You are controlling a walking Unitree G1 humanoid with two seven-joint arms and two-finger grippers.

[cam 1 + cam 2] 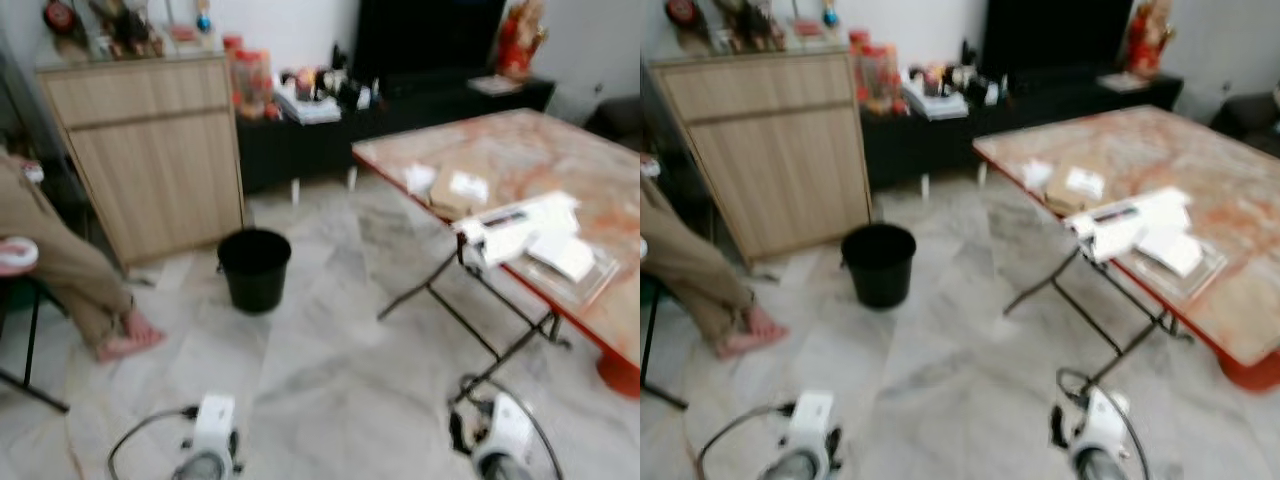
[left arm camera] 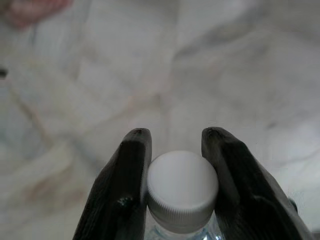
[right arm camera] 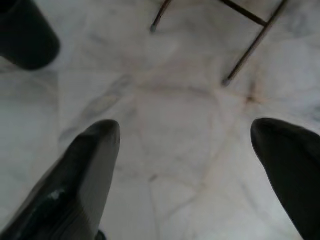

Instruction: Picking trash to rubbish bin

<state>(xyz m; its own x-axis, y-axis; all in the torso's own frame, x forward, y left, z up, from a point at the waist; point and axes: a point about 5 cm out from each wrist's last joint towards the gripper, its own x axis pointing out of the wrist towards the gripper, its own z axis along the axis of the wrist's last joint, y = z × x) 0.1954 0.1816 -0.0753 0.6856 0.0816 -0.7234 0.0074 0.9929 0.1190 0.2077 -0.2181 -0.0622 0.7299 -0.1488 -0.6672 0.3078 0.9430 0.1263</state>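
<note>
Left wrist view: I'm gripping the bottle (image 2: 182,192) below its white cap, left gripper (image 2: 175,137) closed snugly; probably light, slippery plastic; right gripper (image 3: 185,132) gaping empty.

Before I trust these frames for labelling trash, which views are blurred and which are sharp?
Left eye view: soft motion blur throughout, black round plastic bin and white papers on the marble-patterned table smeared. Left wrist view: white ribbed bottle cap held in the left end effector fairly sharp, floor behind defocused. Right wrist view: right end effector fingers dark and soft, floor veins readable.
</note>
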